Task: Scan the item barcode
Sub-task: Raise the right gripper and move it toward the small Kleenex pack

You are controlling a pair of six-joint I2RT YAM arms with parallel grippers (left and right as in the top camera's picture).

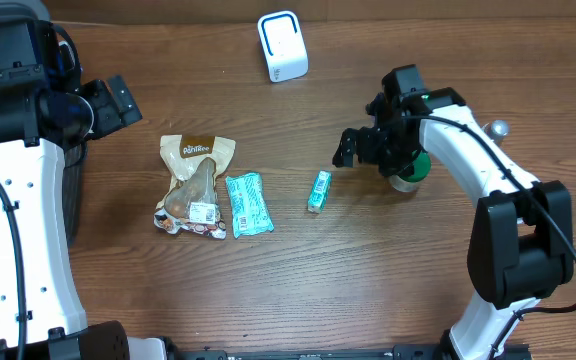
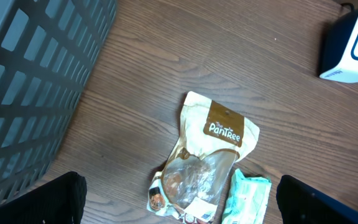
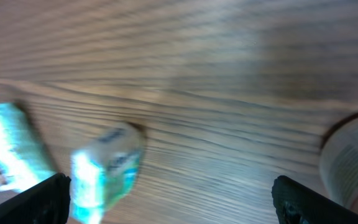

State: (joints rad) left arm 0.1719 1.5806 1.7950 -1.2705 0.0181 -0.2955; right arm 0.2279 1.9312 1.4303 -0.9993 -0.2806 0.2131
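Three items lie on the wooden table: a tan Pantree snack bag [image 1: 196, 185] [image 2: 207, 155], a teal packet [image 1: 249, 203] [image 2: 247, 199] beside it, and a small teal box [image 1: 319, 190] [image 3: 107, 174]. A white scanner [image 1: 283, 45] [image 2: 353, 46] stands at the back. My left gripper [image 1: 118, 100] [image 2: 179, 205] hovers open high up to the left of the bag, holding nothing. My right gripper [image 1: 348, 148] [image 3: 173, 199] is open just right of the small box, with bare table between its fingers. The right wrist view is blurred.
A grey slatted basket [image 2: 30, 81] stands at the far left. A green-capped bottle [image 1: 408, 170] [image 3: 353, 165] sits under my right arm, close behind the right gripper.
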